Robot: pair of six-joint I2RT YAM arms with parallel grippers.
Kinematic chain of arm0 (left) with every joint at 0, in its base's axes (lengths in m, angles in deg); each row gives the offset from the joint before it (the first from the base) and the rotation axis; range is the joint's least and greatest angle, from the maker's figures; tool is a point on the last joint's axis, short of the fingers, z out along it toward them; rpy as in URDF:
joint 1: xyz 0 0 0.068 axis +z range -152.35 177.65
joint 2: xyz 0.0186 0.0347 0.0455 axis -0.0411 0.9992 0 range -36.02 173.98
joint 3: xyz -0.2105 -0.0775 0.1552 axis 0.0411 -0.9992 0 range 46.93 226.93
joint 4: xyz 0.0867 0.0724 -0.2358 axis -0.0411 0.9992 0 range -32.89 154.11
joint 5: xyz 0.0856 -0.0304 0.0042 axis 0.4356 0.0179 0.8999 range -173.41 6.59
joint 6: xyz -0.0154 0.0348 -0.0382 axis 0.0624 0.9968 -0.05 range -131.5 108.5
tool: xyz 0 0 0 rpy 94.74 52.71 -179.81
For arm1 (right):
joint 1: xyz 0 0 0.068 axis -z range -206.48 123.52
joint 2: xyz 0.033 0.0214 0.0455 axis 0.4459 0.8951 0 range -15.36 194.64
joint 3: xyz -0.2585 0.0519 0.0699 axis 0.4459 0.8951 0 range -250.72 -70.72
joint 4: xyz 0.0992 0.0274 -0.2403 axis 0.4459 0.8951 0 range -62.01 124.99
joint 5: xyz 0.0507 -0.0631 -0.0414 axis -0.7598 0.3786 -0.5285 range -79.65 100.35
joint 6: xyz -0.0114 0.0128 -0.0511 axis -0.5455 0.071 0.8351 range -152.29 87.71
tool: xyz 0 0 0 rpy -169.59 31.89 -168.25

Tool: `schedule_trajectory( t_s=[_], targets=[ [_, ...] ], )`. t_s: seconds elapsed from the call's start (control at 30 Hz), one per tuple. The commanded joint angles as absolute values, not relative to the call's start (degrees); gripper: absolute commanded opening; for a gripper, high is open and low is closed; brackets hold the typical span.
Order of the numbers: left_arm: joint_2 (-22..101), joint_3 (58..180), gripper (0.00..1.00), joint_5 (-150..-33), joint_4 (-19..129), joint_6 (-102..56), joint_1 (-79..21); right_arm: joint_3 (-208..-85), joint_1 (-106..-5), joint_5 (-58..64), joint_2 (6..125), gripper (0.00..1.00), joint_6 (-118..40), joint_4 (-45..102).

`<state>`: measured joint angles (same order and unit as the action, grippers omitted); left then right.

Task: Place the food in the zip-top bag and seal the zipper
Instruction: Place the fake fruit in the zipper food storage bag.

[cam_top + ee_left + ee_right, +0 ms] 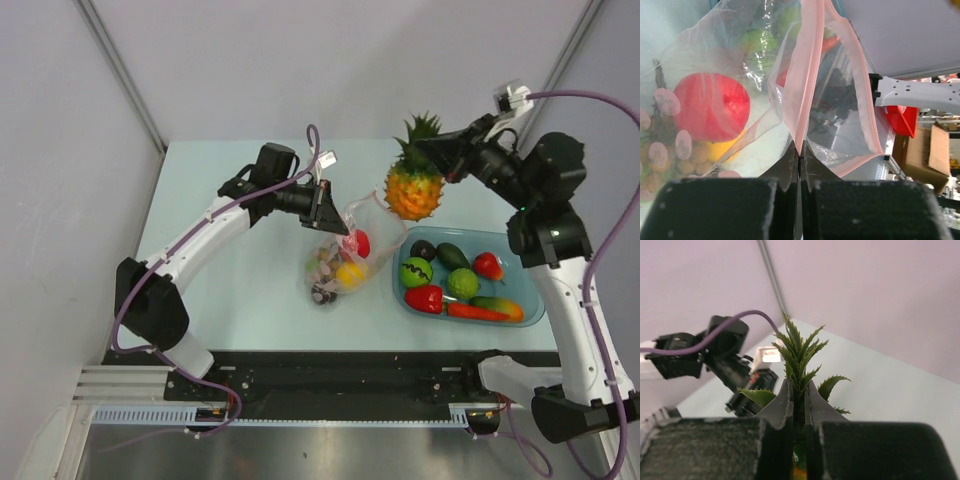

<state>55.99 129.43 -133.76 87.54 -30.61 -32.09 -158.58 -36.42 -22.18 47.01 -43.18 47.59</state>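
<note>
The clear zip-top bag (352, 252) lies mid-table with its mouth lifted. My left gripper (330, 212) is shut on the bag's pink-red zipper (807, 75) edge, and holds the mouth open. Inside the bag are a red fruit (710, 106), a yellow lemon (350, 274), a brown grape cluster (322, 268) and green pieces. My right gripper (432, 152) is shut on the green crown (799, 354) of the orange pineapple (414, 190). The pineapple hangs in the air just right of the bag's mouth.
A light blue tray (530, 312) at the right holds several toy foods: a green ball, a lime, an avocado, a cucumber, a red pepper, a carrot and a strawberry. The black rail runs along the near table edge.
</note>
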Motion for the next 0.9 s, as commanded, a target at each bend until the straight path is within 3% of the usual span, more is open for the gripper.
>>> schedule_trajectory(
  t_s=[0.0, 0.13, 0.33, 0.53, 0.87],
  targets=[
    [54.5, 130.4, 0.00, -137.7, 83.8, -34.7, -31.0, -148.5, -45.5, -14.0, 47.6, 0.00, -52.7, 24.1],
    [54.0, 129.4, 0.00, -140.3, 79.4, -39.2, -29.7, -141.0, -53.4, -9.1, 46.6, 0.00, -44.7, 17.7],
    [52.5, 128.9, 0.00, -142.6, 76.4, -41.5, -28.8, -126.3, -56.6, -5.5, 44.0, 0.00, -40.4, 12.8],
    [50.0, 126.3, 0.00, -143.2, 70.8, -45.1, -28.3, -124.7, -57.6, -4.6, 44.3, 0.00, -44.5, 15.7],
    [49.5, 122.1, 0.00, -142.6, 62.3, -51.5, -28.4, -121.1, -66.2, 16.5, 47.6, 0.00, -42.2, 3.1]
  ],
)
